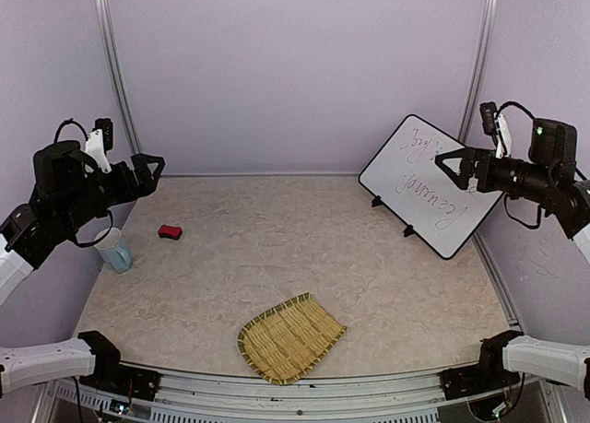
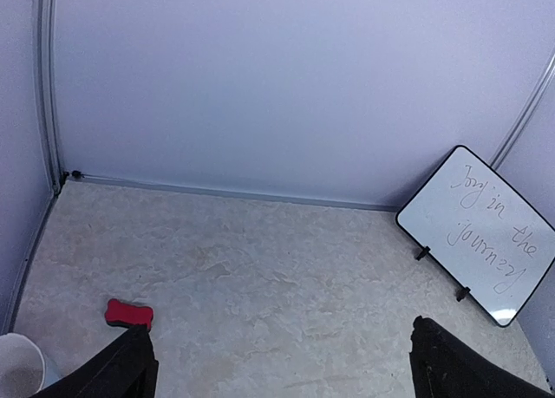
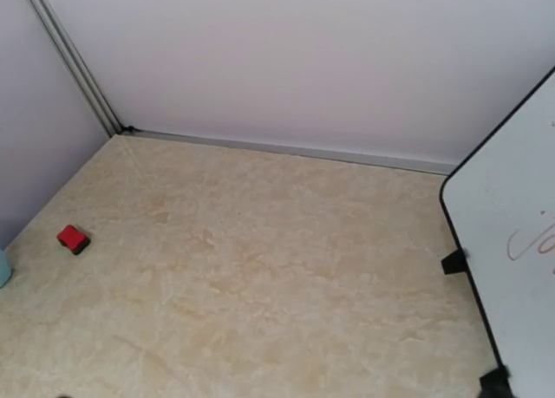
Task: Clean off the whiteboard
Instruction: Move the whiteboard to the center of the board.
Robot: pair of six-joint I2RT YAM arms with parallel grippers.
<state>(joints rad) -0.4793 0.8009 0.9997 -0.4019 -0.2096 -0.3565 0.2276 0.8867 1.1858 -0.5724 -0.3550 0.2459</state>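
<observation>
The whiteboard (image 1: pixel 426 185) leans on its two black feet at the back right of the table, with dark handwriting across it. It also shows in the left wrist view (image 2: pixel 486 233) and at the right edge of the right wrist view (image 3: pixel 520 268). A small red eraser (image 1: pixel 170 231) lies on the table at the left (image 2: pixel 128 313) (image 3: pixel 73 238). My left gripper (image 1: pixel 154 174) hangs open high above the eraser, nothing between its fingers (image 2: pixel 130 368). My right gripper (image 1: pixel 450 170) is raised in front of the board, open and empty; its fingers do not show in its own wrist view.
A light blue cup (image 1: pixel 114 250) stands at the left table edge, near the eraser. A woven straw mat (image 1: pixel 290 337) lies at the front centre. Purple walls close in the back and both sides.
</observation>
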